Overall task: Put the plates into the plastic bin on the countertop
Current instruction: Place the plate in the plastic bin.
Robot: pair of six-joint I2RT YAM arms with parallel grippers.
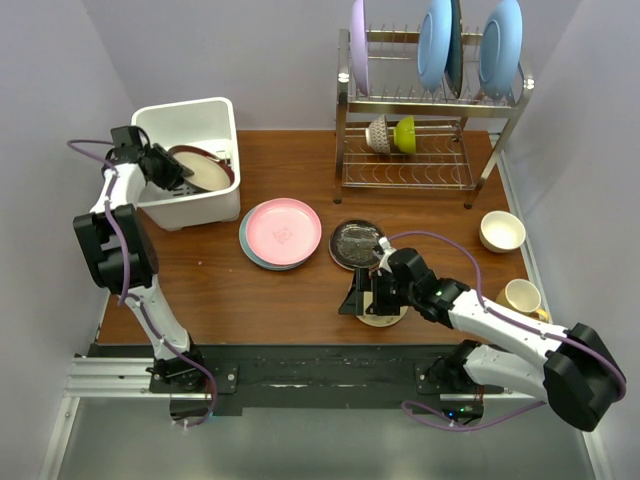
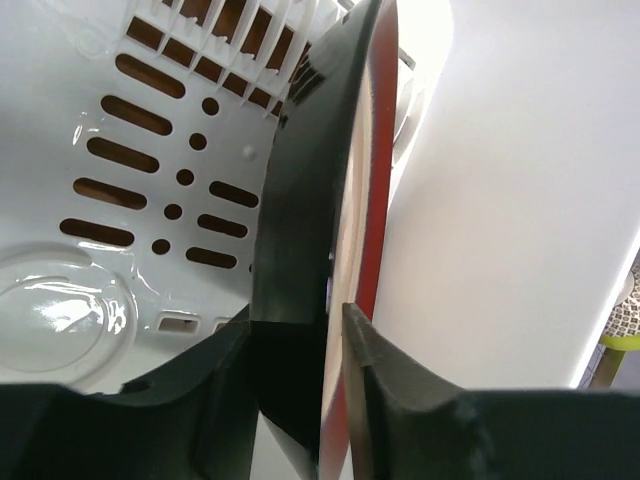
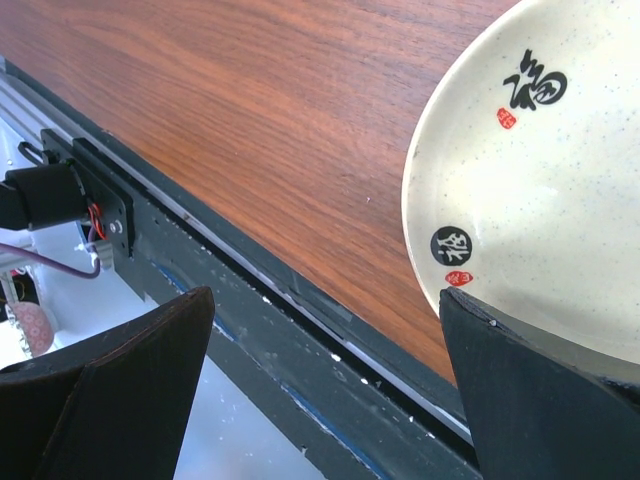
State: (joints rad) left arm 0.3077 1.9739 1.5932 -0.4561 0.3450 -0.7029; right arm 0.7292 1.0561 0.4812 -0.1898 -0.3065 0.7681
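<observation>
Left gripper (image 1: 170, 168) opening around maroon-rimmed cream plate (image 1: 207, 174), tilted inside plastic bin (image 1: 188, 106), guessing so it slots in on edge. Right gripper (image 3: 325, 292) spread wide over small yellowish plate (image 3: 540, 190), well right of bin on countertop (image 3: 250, 100), probably lining up rim grab.

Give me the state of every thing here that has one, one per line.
left tool: opening around the maroon-rimmed plate
maroon-rimmed plate: tilted inside the plastic bin
plastic bin: upright, open top
right tool: open, above the yellowish plate
yellowish plate: flat on the countertop, ungripped
pink plate: face up, stacked on a bluish plate
dark glass plate: flat on the countertop
cream bowl: upright
rack plates: standing on edge
</observation>
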